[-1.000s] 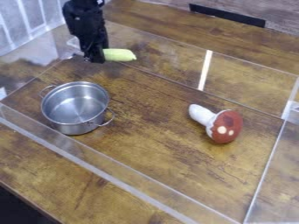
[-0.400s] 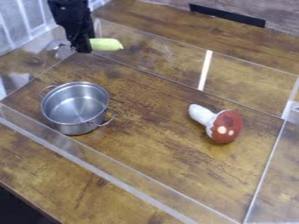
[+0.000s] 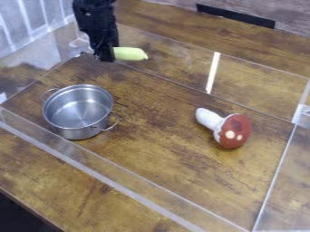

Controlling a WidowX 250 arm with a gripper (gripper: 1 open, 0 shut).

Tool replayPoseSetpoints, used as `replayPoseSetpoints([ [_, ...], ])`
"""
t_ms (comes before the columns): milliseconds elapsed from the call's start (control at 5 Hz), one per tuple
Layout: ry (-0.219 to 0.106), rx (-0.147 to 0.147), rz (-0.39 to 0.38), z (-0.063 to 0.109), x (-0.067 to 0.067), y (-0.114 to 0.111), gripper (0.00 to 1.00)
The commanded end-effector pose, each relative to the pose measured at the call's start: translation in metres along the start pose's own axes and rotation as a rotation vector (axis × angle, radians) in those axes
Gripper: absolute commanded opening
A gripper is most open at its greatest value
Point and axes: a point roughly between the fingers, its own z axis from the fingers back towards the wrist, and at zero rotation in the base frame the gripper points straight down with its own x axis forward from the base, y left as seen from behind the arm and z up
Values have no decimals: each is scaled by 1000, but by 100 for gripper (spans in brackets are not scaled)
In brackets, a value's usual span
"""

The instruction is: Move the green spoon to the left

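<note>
Now tool [image 3: 103, 53] clamped on green spoon [image 3: 130, 54], handle jutting right.

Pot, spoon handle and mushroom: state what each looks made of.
Pot: metal, probably steel, with a shiny silver surface and bright reflections inside.
Green spoon: the visible handle looks like smooth pale yellow-green plastic; its bowl is hidden behind the gripper.
Mushroom: matte red cap, pale stem; material unclear.

From where I stand the arm is all black, a blocky, boxy wrist section narrowing downward into the gripper [image 3: 101, 53]. Its surfaces look matte and dark, with no lettering or coloured marking I can make out. Any cables or screws are too small and blurred to tell.
</note>
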Motion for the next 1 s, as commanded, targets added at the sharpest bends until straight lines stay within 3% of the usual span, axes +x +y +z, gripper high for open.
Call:
replayPoseSetpoints([
  [0,8,-118,32,57,22,-19,0],
  [400,-7,-116,125,81,70,-9,0],
  [600,-30,-119,177,91,87,4,0],
  [800,-44,-108,209,90,93,18,0],
])
